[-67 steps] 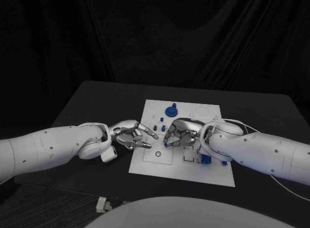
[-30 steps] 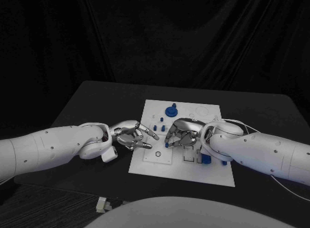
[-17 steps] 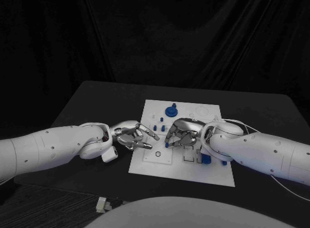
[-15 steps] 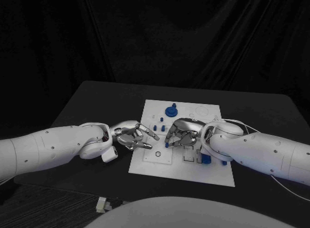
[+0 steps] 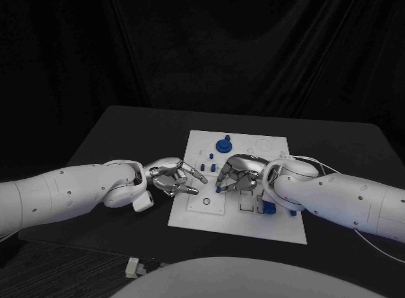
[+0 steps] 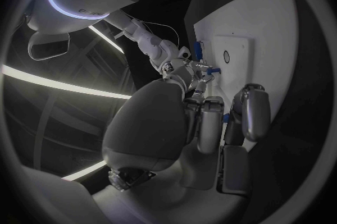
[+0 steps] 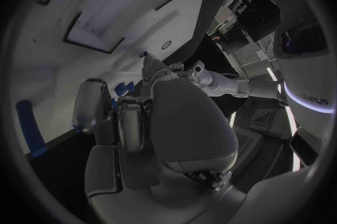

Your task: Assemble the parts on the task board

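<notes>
The white task board lies mid-table. On its far part stands a blue knob, with small blue pegs in front of it. More blue pieces stand near its right edge. My left hand hovers at the board's left edge with its fingers curled. Nothing shows between its thumb and a finger. My right hand is over the board's middle with its fingers bent down to the surface. A small blue peg shows at its fingertips.
The board has dark cut-outs: a round hole near the left hand and rectangular slots under the right hand. The black table reaches out on both sides. The pegs stand in the narrow gap between the two hands.
</notes>
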`<act>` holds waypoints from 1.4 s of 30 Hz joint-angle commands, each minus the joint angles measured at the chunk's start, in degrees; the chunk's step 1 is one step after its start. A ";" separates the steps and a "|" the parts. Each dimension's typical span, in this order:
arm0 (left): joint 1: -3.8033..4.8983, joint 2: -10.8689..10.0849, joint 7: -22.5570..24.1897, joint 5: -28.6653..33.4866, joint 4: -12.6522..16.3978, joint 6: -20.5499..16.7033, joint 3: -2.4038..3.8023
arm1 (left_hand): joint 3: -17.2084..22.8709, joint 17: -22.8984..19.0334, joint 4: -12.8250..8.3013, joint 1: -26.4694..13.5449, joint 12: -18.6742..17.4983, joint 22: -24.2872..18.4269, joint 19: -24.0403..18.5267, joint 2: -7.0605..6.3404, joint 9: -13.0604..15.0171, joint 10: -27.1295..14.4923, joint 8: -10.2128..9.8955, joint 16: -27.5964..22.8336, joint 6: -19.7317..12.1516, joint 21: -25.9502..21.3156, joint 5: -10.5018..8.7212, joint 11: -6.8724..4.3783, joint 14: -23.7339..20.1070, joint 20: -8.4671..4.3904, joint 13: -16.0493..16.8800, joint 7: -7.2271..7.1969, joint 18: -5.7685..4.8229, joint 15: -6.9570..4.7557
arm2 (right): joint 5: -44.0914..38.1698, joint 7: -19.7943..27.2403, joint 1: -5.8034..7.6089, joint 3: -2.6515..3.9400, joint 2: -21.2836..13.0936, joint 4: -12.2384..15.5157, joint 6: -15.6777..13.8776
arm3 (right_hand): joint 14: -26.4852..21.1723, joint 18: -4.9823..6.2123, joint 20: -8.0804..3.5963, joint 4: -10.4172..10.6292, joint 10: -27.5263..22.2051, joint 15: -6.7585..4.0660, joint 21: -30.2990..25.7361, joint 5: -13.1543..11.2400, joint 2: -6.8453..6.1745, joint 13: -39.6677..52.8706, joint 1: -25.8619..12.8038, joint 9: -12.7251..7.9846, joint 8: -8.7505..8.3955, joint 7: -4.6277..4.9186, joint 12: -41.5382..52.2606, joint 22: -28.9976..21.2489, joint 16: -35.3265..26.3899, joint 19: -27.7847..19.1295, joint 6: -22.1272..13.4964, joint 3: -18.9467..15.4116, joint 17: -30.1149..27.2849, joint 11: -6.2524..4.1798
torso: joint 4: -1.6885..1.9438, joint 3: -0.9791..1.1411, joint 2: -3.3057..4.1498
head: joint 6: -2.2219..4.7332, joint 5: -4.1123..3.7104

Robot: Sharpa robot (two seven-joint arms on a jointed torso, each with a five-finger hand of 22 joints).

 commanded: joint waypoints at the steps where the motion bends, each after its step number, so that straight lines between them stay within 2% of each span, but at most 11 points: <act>1: -0.08 0.13 0.20 0.25 0.05 0.78 0.04 | -0.18 15.10 0.13 -0.01 -0.33 10.71 0.03 0.38 0.06 3.55 0.37 0.15 0.18 -0.36 0.20 0.50 6.05 0.38 12.91 0.16 0.64 0.53 | -0.33 -0.17 -0.16 0.02 -0.07 0.12 -0.80 | 6.00 0.03 0.31 -0.41 6.10 0.58 -0.10 0.16 -0.08 14.92 0.52 -0.05 -0.24 0.37 -0.15 9.73 0.15 0.00 -0.01 -0.07 15.10 0.44 | 0.01 0.00 0.00 | -0.01 -0.01; 18: -0.08 0.12 -0.02 0.25 0.00 0.89 0.04 | -0.18 15.10 0.13 -0.01 -0.33 10.71 0.03 0.38 0.06 3.55 0.37 0.15 0.18 -0.36 0.20 0.50 6.05 0.38 12.91 0.16 0.64 0.53 | -0.33 -0.01 -0.16 0.02 -0.19 0.19 -1.52 | 6.00 0.02 0.33 -0.42 6.10 0.59 -0.01 0.12 -0.12 14.92 0.45 -0.07 -0.24 0.40 -0.15 9.75 0.15 0.03 -0.01 -0.13 15.10 0.46 | 0.00 0.01 -0.01 | -0.01 -0.01; 42: -0.08 0.25 -0.19 0.25 -0.08 1.23 0.04 | -0.22 15.10 0.19 -0.07 -0.39 10.69 -0.02 0.41 0.06 3.46 0.47 0.15 0.19 -0.40 0.17 0.60 6.05 0.47 12.84 0.27 0.65 0.62 | -0.33 -0.41 -0.15 0.02 -0.20 0.23 -0.53 | 6.00 0.03 0.35 -0.43 6.10 0.61 -0.04 0.14 -0.09 14.92 0.41 -0.09 -0.22 0.42 -0.15 9.74 0.15 0.01 0.02 -0.14 15.10 0.48 | 0.01 0.01 0.01 | -0.01 -0.07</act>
